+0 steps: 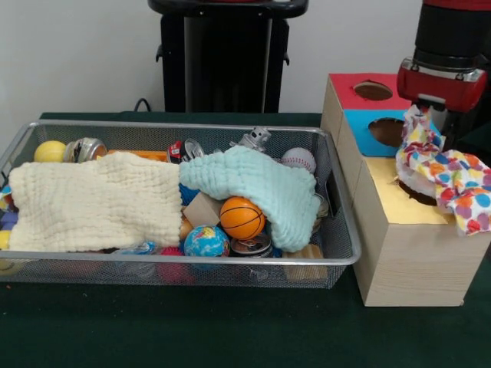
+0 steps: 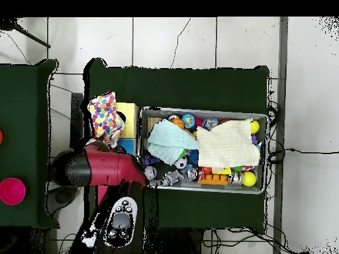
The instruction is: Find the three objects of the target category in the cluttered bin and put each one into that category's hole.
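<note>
A polka-dot cloth (image 1: 445, 172) drapes over the yellow top of the wooden box (image 1: 406, 245), covering most of the yellow hole. Its upper corner rises to my gripper (image 1: 420, 113), which hangs under the red and black arm and is shut on it. In the overhead view the same polka-dot cloth (image 2: 106, 116) lies on the box beside the arm (image 2: 99, 168). The wire bin (image 1: 192, 261) holds a cream cloth (image 1: 96, 203) on the left and a mint cloth (image 1: 257, 184) in the middle, both spread over other items.
The box's red hole (image 1: 373, 90) and blue hole (image 1: 387, 132) stand uncovered. In the bin lie a basketball (image 1: 242, 217), a globe ball (image 1: 205, 241), a baseball (image 1: 299, 159), a yellow ball (image 1: 50, 151), cans (image 1: 86, 149), wooden blocks (image 1: 201, 208) and a toy robot (image 1: 255, 139).
</note>
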Tool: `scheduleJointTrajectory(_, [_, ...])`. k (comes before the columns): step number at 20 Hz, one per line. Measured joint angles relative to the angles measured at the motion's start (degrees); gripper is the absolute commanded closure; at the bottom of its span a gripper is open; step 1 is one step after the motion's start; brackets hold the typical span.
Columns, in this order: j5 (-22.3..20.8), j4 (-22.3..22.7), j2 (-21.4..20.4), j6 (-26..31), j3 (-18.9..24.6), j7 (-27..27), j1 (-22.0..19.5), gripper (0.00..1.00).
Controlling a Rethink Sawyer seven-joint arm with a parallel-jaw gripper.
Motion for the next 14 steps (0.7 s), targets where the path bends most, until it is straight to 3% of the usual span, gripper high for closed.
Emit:
scheduleJointTrajectory(11, [-5.57, 0.35, -3.10, 5.62, 4.69, 0.00, -8.93, 0.00])
scheduleJointTrajectory(14, [-7.30, 0.34, -4.43, 5.80, 5.84, 0.00, -12.97, 0.00])
